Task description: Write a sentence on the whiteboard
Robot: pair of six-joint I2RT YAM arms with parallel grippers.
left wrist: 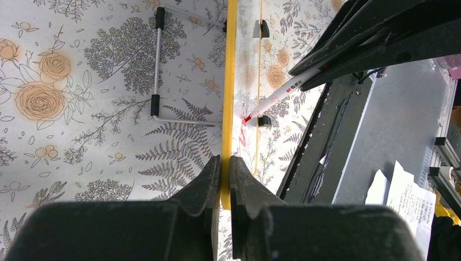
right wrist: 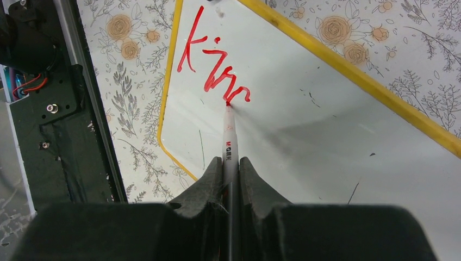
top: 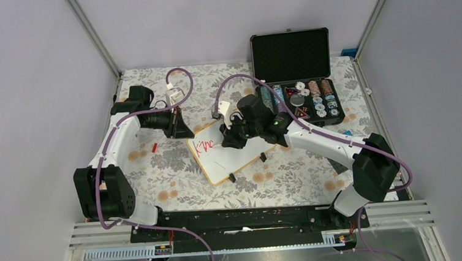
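From the top camera I see the whiteboard (top: 238, 161) propped up at a tilt near the middle of the table (top: 171, 187), with the sentence (top: 204, 146) barely begun in red at its left end. My left fingers (top: 184, 131) sit at the board's far left corner. My right fingers (top: 232, 141) hang over it, and that arm hides much of the far side, so from here I cannot tell what either pair grips. An open black case (top: 291, 55) of chips stands behind the right arm, apart from the board. The left wrist camera settles one question: the left fingers (left wrist: 205, 182) pinch the whiteboard (left wrist: 230, 81) by its yellow rim, seen edge-on, with a wire stand (left wrist: 157, 65) on the table beside it. The right wrist camera settles the other (and it lets me read the letters, roughly "Kin"). The right fingers (right wrist: 209, 179) clamp a marker (right wrist: 230, 141), whose red tip touches the whiteboard (right wrist: 326, 125) at the sentence's (right wrist: 217, 76) last stroke.
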